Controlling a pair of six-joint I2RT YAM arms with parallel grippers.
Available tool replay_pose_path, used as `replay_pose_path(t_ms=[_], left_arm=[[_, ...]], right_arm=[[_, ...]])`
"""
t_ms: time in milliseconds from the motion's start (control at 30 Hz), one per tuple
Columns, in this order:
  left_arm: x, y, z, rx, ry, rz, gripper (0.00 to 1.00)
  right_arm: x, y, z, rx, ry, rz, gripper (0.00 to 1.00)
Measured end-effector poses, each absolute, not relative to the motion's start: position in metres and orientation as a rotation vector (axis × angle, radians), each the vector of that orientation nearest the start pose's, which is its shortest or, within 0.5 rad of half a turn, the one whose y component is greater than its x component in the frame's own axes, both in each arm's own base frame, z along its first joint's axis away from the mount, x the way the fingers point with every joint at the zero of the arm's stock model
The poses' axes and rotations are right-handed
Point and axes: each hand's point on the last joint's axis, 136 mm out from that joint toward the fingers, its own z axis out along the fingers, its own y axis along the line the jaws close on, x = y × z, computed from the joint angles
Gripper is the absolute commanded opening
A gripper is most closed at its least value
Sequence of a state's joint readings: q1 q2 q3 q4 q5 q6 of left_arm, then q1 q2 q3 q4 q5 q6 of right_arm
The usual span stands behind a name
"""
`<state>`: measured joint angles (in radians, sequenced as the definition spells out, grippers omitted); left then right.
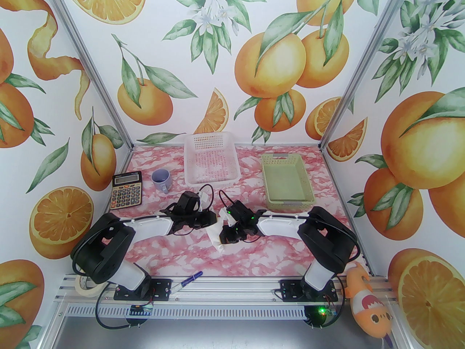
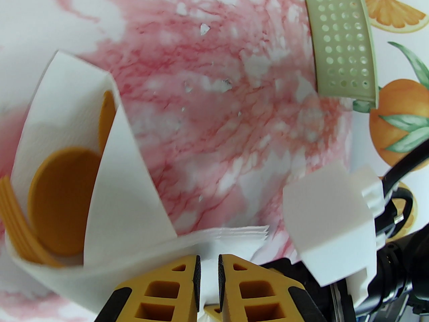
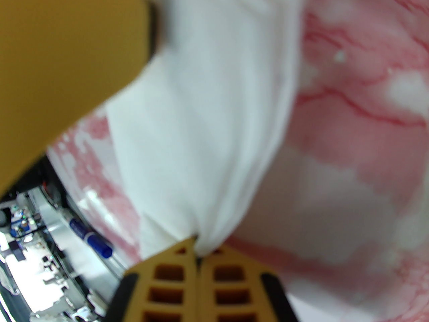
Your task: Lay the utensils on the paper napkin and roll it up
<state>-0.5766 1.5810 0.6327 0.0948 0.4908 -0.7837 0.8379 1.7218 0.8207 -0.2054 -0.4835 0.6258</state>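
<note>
Pinching is on at both ends, so start there. Right gripper: jaws fully closed w/ a bunched corner of the paper napkin squeezed btwn them. Left gripper: jaws narrow, just a thin slit, w/ the white napkin edge sitting in that slit. It reads as a light pinch, not a firm clamp. In the top view both grips sit close together near table centre, w/ part of the sheet raised off the pink marbled table.

Outward from the left jaws, the napkin curls up into an open trough w/ one flap standing. The utensils lie inside it: spoon bowl facing you, fork tines just beside it at the left edge, touching the paper. The flap hides most of the handles.

Handling, my read: the sheet is thin, soft, multi-ply, no stiffness. It'll sag, crumple, or tear if you pull the two grips apart. The utensils are light, hard, smooth, and will prob slide out the open end if the trough tips. Take hold at the layered edge, not a single ply, and close to the utensils so the roll comes out tight. Green basket is well apart, no obstacle.
</note>
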Motion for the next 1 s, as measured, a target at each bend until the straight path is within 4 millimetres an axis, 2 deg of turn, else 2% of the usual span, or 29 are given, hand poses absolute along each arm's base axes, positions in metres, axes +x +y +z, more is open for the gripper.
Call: replay_pose_path(t_ms=[267,367,633,767,900,1000], left_arm=[[0.267,-0.272,0.033,0.005,2.681,-1.139,0.18],[0.266,-0.273,0.032,0.014,2.684,-1.138,0.17],[0.268,-0.276,0.028,0.024,2.681,-1.149,0.16],[0.27,-0.278,0.028,0.033,2.673,-1.162,0.16],[0.27,-0.279,0.028,0.036,2.667,-1.167,0.16],[0.27,-0.279,0.028,0.037,2.667,-1.166,0.16]], right_arm=[[0.181,0.321,0.018,-0.5,2.909,1.009,0.03],[0.181,0.321,0.018,-0.505,2.907,1.009,0.08],[0.179,0.316,0.02,-0.506,2.916,0.977,0.3],[0.177,0.311,0.033,-0.503,2.908,0.966,0.34],[0.177,0.308,0.055,-0.504,2.865,0.983,0.38],[0.177,0.309,0.07,-0.507,2.822,1.013,0.37]])
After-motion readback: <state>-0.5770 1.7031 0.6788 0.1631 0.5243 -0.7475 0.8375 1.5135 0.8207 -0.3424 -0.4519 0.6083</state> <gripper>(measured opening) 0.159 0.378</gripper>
